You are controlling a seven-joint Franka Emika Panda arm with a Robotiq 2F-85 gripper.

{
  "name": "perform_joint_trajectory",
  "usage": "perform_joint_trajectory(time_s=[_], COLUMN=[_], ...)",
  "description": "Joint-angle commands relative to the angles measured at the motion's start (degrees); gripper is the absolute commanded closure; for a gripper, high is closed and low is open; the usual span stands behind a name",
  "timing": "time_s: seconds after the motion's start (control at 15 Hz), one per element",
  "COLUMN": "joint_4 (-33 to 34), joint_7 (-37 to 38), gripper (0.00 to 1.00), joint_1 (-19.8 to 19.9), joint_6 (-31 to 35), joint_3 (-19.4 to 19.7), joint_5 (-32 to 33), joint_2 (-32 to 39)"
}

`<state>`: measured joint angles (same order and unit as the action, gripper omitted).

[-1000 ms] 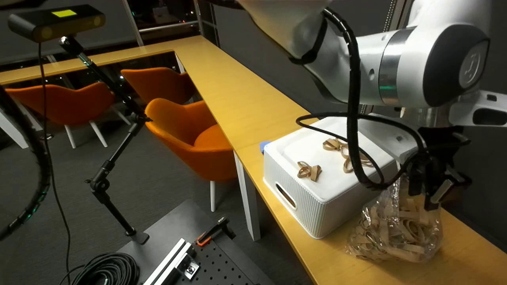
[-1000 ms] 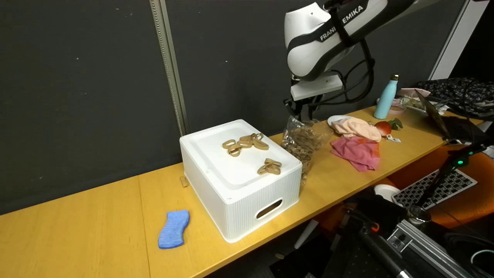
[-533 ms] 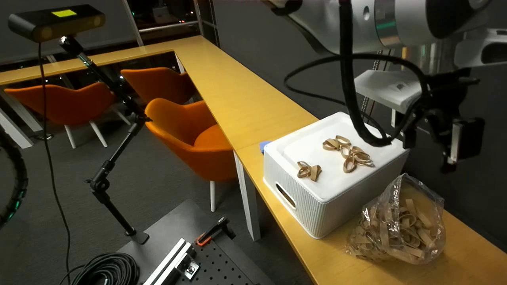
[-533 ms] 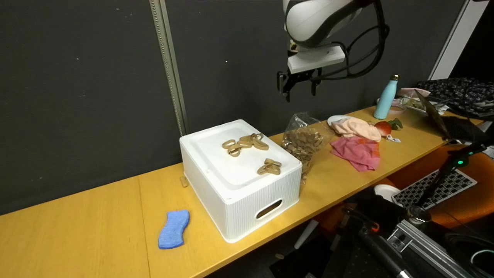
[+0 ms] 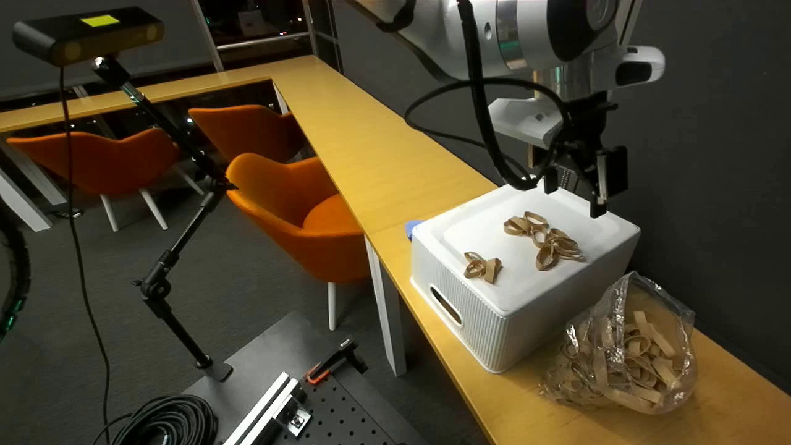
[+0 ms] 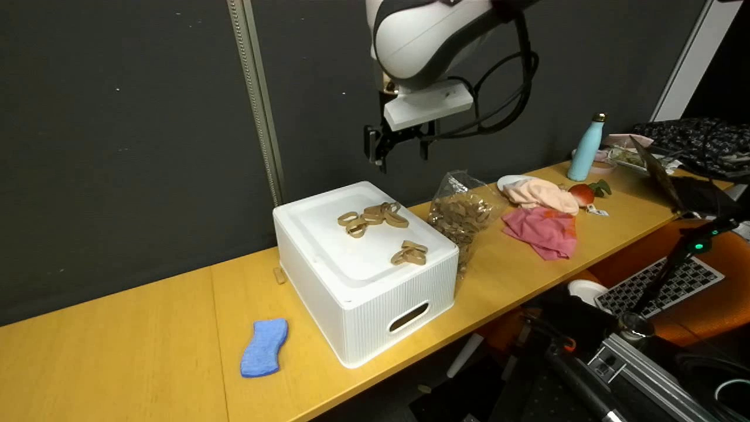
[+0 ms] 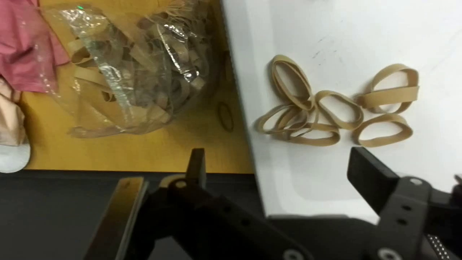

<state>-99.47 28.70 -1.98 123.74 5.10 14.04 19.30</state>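
My gripper (image 7: 278, 159) stands open in the wrist view, its fingers (image 7: 371, 177) wide apart and nothing between them. In both exterior views the gripper (image 5: 575, 194) (image 6: 403, 159) hangs above the far part of a white ribbed box (image 6: 375, 328) with a flat lid (image 7: 325, 173). On the lid lie tan rubber bands (image 7: 391, 96): a larger cluster and, nearer the handle end, a smaller one (image 6: 412, 253). Against the box's side on the table rests a clear plastic bag (image 5: 624, 364) with many more bands inside. The gripper is apart from both box and bag.
A dark wall panel (image 6: 328, 88) rises behind the table. Beside the box lies a blue sponge (image 6: 265, 349). Past the bag are a pink cloth (image 6: 544, 231), a peach cloth (image 6: 542, 194) and a blue bottle (image 6: 586, 149). A black cable (image 5: 479, 99) loops from the arm.
A second ago the gripper was down at the bag with its jaws closer together. It has opened, risen clear and shifted sideways over the box; the bag stays on the table.
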Motion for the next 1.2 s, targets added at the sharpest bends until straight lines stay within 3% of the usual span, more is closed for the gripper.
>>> perform_joint_trajectory(time_s=[0.0,0.53,1.13], joint_4=[5.5,9.4,10.7], joint_7=[-4.8,-10.1,-11.1], gripper=[0.0,0.0,0.0], joint_1=[-0.1,-1.7,-1.6], joint_6=[0.6,0.5,0.1], joint_3=[-1.0,-2.3,-1.8], joint_5=[-2.5,-5.9,-6.4], joint_2=[6.9,13.9,16.6])
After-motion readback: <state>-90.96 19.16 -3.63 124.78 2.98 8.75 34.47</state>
